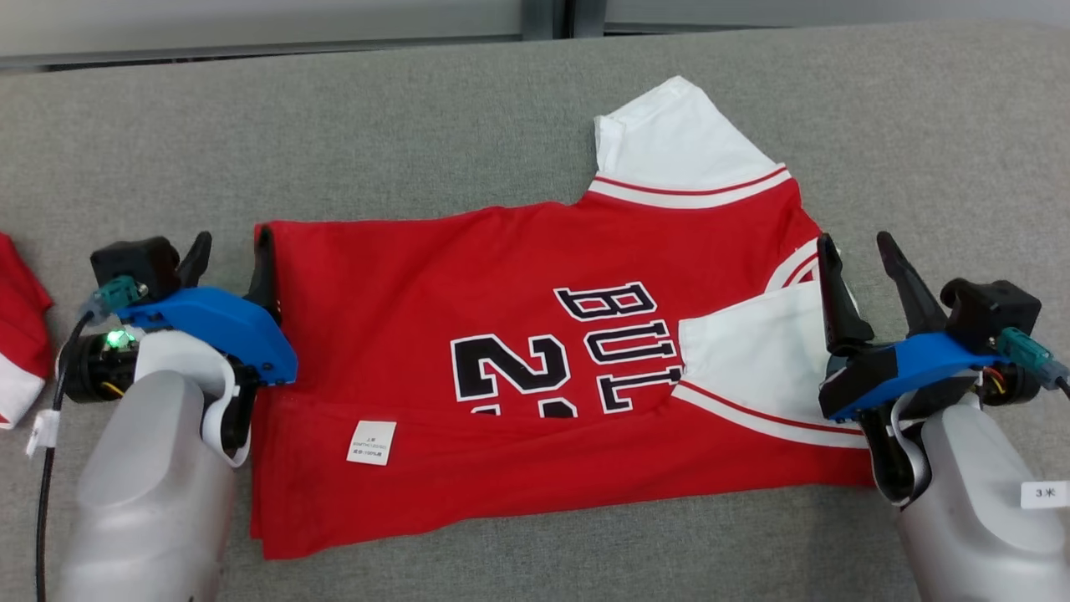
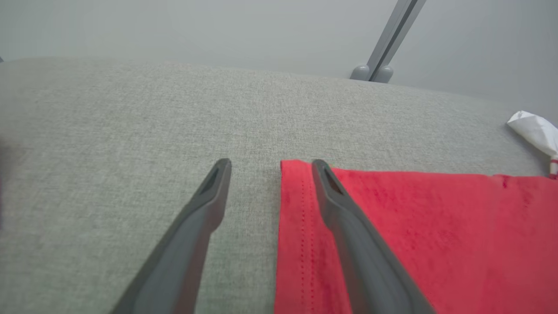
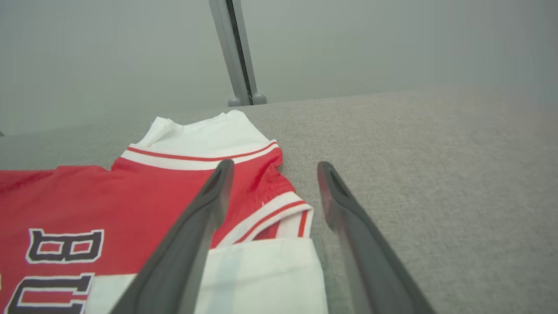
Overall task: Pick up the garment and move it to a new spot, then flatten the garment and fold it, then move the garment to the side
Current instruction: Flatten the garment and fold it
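- The grey fabric surface (image 1: pixel 919 125) is the whole workspace. There's loads of bare room on the far side and off to the right, so I reckon there's plenty of space for the final slide to the side.
- The red jersey (image 1: pixel 468 276) lies flat across the middle, hem end toward the robot's left and collar end toward its right. The near long edge is turned up over the body, so I'd say the first fold is in and the far half isn't done yet.
- The left gripper (image 1: pixel 234 242) sits at the hem end with its jaws spread wide, holding nothing. In its wrist view one finger is over red cloth and the other over bare grey, so it straddles the hem edge. Looks like a pre-grasp pose to me.
- The right gripper (image 1: pixel 856 242) mirrors it at the collar end, also wide and empty. One finger is over the trim and the other over grey.
- A second red-and-white garment (image 1: pixel 21 334) pokes in at the left edge, well apart from the jersey but near the left arm. That's what I'd watch if the jersey goes that way.
- The far sleeve (image 1: pixel 669 142) sticks out white past the body. The near sleeve (image 1: pixel 752 351) lies tucked in, just beside the lettering.
- A tiny white label (image 1: pixel 371 442) shows on the turned-up strip.
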